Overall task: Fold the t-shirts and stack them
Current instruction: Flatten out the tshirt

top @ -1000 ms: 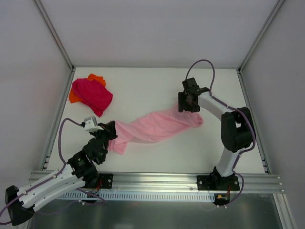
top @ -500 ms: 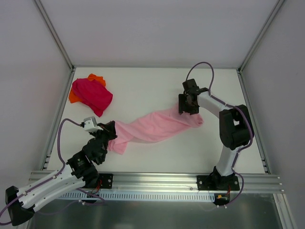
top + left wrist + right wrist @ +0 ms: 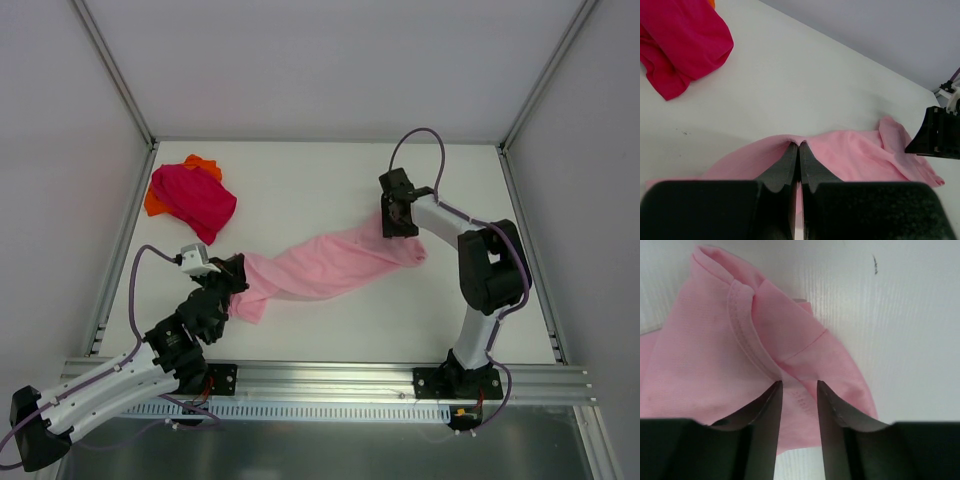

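Little of the task looks done. The pink shirt [image 3: 330, 265] lies unfolded, drawn into a long, twisted band running across the middle of the desk [image 3: 300, 180] from the near left toward the right edge. The left fingers [image 3: 785, 170] are pressed together on a pinch of cloth at its near-left end, which rises to a small peak between them. The right fingers [image 3: 765, 410] hang over the other end, a narrow gap apart, with a stitched hem and a fold just at their tips. They do not appear to clamp anything. The magenta shirt [image 3: 195, 198] sits in a loose heap by the far left corner, well apart from the pink one. The orange shirt [image 3: 203, 163] lies under it, only its edges showing. Neither looks neatly folded, so that pile is a heap rather than a finished stack. By my reading, the pink shirt needs spreading flat first, then folding. All three shirts remain to be folded and stacked.
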Action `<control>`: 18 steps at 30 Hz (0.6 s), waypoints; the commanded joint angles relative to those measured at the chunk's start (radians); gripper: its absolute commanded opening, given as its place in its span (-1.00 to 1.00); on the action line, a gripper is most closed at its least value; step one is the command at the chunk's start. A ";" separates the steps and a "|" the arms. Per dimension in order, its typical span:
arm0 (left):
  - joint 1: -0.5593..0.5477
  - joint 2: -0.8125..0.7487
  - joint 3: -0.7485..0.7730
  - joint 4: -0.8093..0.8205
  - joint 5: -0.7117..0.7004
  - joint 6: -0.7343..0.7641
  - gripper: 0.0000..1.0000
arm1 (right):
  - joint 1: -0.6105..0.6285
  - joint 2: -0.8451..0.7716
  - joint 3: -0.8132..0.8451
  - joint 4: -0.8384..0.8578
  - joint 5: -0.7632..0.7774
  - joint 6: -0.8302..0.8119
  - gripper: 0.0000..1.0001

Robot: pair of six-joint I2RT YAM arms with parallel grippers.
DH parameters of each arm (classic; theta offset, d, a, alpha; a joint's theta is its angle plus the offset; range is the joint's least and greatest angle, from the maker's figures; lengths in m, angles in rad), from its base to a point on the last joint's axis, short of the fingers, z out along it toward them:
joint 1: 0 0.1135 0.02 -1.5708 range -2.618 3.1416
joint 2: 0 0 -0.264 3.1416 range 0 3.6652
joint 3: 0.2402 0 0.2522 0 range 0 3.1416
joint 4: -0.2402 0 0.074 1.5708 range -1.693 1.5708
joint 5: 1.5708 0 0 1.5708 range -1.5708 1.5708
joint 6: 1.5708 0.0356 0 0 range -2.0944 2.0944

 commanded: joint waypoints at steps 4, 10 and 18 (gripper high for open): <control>-0.002 -0.005 0.022 0.045 0.004 0.028 -1.00 | -0.001 0.024 0.061 -0.070 0.072 0.009 -0.58; -0.002 -0.005 0.022 0.042 0.007 0.024 -1.00 | -0.002 -0.014 0.069 -0.061 -0.002 0.004 -0.98; -0.002 0.018 0.027 0.053 0.021 0.024 -1.00 | -0.002 -0.090 0.076 -0.108 0.012 0.003 0.39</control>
